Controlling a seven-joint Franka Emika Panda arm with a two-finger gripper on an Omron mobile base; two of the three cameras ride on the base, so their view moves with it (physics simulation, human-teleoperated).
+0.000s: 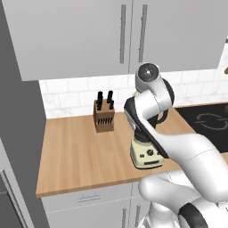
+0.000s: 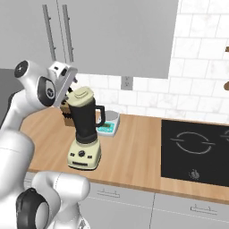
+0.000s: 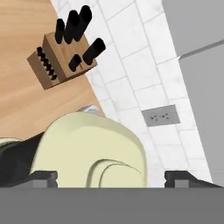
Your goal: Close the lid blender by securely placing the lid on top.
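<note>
Hand view: gripper spread wide, fingertips flanking the lid, which sits flat atop the blender jar.

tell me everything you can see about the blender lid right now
The lid is a pale cream-yellow round disc with a raised centre knob, smooth and plastic-looking. It sits on top of the dark jar of the blender, flat along the jar's rim, so it looks seated. In the hand view the lid lies close under the camera, between the two fingertips of the gripper, whose jaws stand wide apart on either side without clearly touching it.
</note>
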